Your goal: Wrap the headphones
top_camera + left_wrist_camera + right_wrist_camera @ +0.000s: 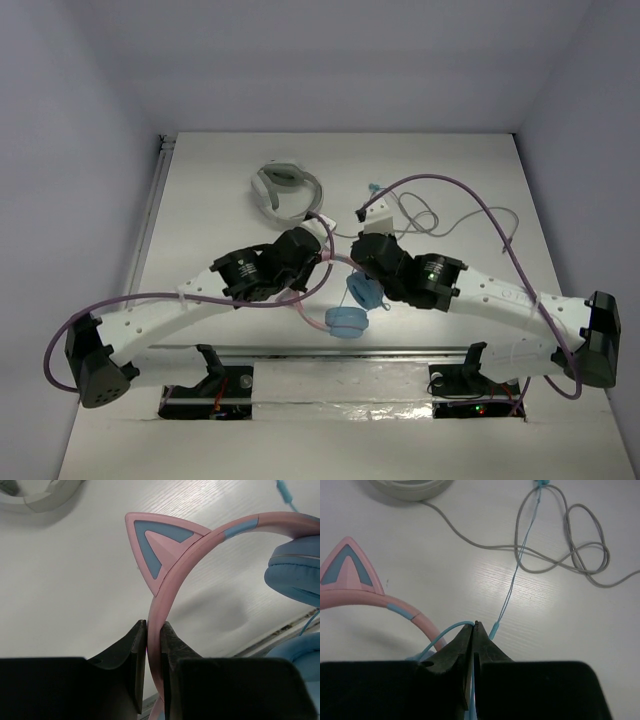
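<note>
The left gripper point(153, 630) is pressed together on the pink headband point(170, 587) of the headphones point(348, 318), which is pinched edge-on just below a cat ear point(155, 545). The right gripper point(474, 627) is closed on the thin blue cable point(512, 587), with a short loop of it curling out at the left jaw.

The headphones are found near the middle of the table point(220, 200), between the two grippers. The light-blue ear cups point(295, 570) are turned toward the near edge. A shadow beneath the band suggests that it is raised off the surface.

Two risks are judged likely. The cable is laid across the grey lead point(560, 560) of the grey-white headset point(283, 186). If it is drawn in for winding, that lead could be snagged and the headset dragged along. The hold on the band is narrow, so the headphones could be swung or slipped in the jaws once the cable is tensioned.

The band's arch is seen to rise from the left jaws and curve over toward the cups, with the cat ear pointing away from them. The cable's long axis is run from the right jaws straight toward the far side of the table.
</note>
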Tool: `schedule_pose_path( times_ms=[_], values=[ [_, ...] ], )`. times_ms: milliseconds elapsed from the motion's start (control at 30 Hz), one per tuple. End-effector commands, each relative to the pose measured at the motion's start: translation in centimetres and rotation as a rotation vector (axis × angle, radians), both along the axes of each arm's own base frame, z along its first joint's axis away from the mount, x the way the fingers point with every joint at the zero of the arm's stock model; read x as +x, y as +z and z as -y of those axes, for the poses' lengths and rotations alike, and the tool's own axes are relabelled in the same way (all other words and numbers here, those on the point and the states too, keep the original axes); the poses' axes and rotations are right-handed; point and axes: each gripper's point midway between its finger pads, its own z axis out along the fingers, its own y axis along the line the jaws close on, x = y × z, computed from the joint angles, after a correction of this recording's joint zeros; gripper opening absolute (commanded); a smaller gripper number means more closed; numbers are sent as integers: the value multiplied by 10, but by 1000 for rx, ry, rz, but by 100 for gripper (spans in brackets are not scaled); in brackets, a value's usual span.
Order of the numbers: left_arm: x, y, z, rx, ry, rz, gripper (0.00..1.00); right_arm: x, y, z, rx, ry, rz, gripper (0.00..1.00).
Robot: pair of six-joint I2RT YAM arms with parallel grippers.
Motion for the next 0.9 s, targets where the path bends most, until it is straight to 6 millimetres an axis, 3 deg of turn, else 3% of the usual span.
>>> schedule_pose_path(
  times_ms=[0, 133, 200, 367, 733, 867],
  values=[
    [-11, 30, 28, -191, -113, 11, 0, 12, 22, -3, 94, -53, 74, 8],
    [-13, 39, 29, -228, -136, 17, 0, 16, 20, 10, 111, -76, 81, 11],
    [-8, 39, 22, -222, -114, 22, 0, 18, 29, 16, 160, -85, 96, 13],
    [4, 32, 9, -195, -78, 11, 0, 18, 40, 11, 292, -8, 95, 19],
    [5, 58, 13, -263, -104, 47, 0, 20, 23, 19, 368, -35, 74, 18],
    [21, 52, -13, -154, 36, 92, 0, 19, 17, 25, 349, -64, 59, 25]
  ],
)
